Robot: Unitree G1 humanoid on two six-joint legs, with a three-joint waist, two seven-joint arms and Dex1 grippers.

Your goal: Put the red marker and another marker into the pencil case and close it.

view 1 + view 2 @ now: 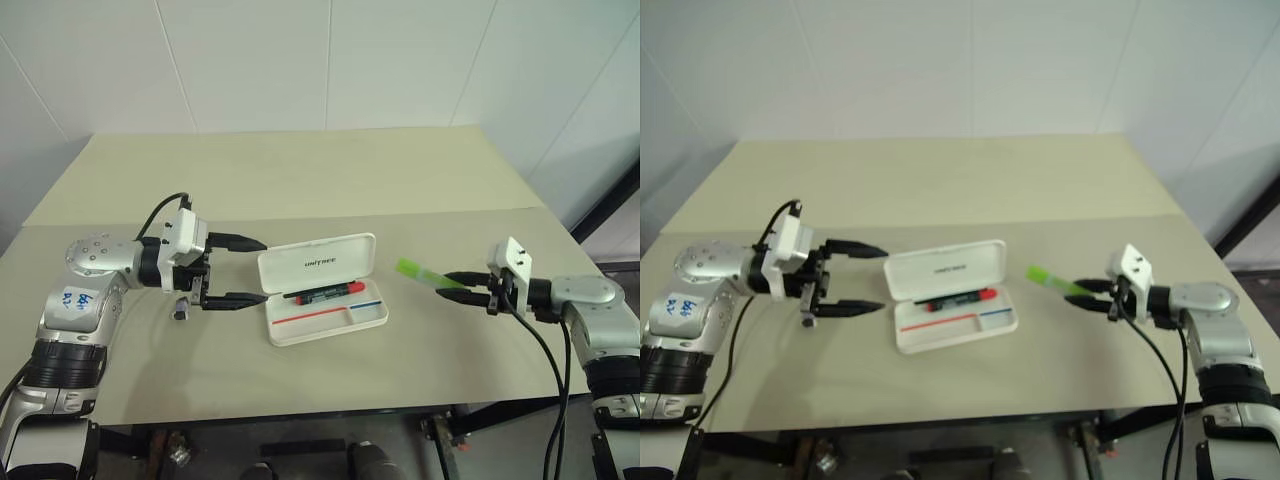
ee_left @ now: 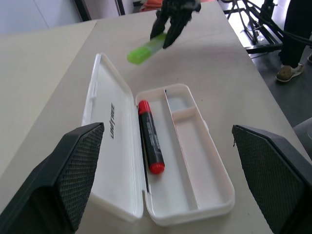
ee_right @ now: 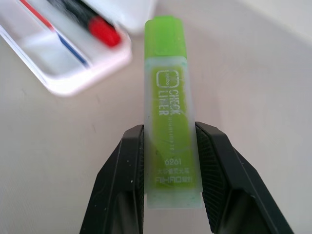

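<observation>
Pencil case (image 1: 322, 290), a flat white hard-plastic tray with rounded corners, lies open on the beige surface (image 1: 300, 180) just beyond the left fingers (image 1: 238, 271), which stand spread wide and empty with their ribbed black pads facing it. Its hinged lid is laid back, and the red marker (image 1: 325, 293), slim, black-barrelled and red at the end, already rests in the long compartment. Well apart on the other side, the right fingers (image 1: 455, 286) are clamped on the green highlighter (image 3: 170, 117), a short, thick, translucent lime stick, held clear of the surface and pointing toward the case. Judging by this, the second marker's carry is under way; next it must be brought over the tray, released, then the lid folded shut.
</observation>
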